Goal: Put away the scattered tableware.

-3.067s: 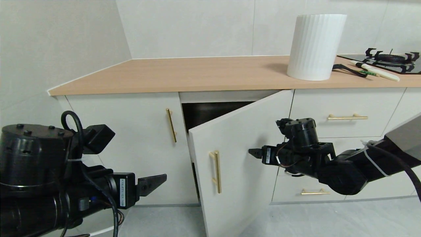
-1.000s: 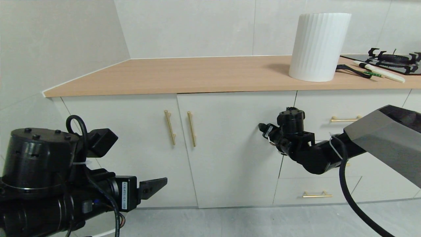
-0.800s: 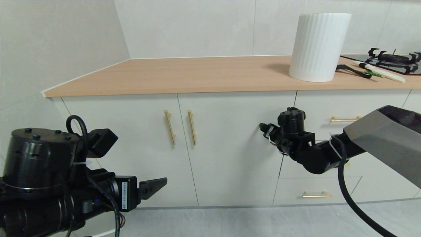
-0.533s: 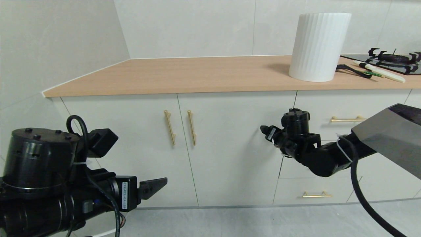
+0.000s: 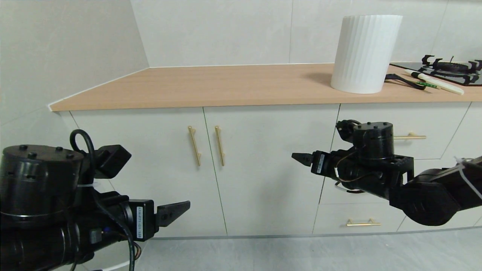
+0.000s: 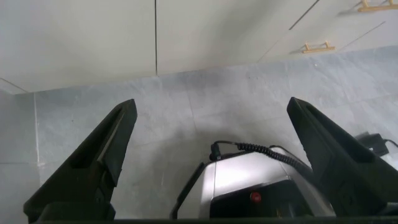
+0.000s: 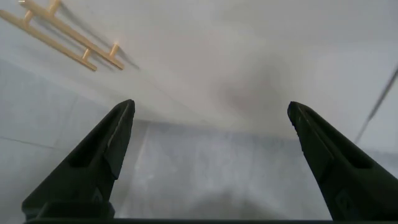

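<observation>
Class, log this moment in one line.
gold-handled white cabinet door: shut | right tool: open, empty, facing door | left tool: open, empty

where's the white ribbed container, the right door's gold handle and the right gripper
white ribbed container [image 5: 363,52], head view, middle of its side
right door's gold handle [image 5: 219,146], head view, middle of the bar
right gripper [image 5: 300,157], head view, between its fingertips

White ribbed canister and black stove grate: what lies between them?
In the head view, a black curved utensil and a long cream-handled tool lie there.
</observation>
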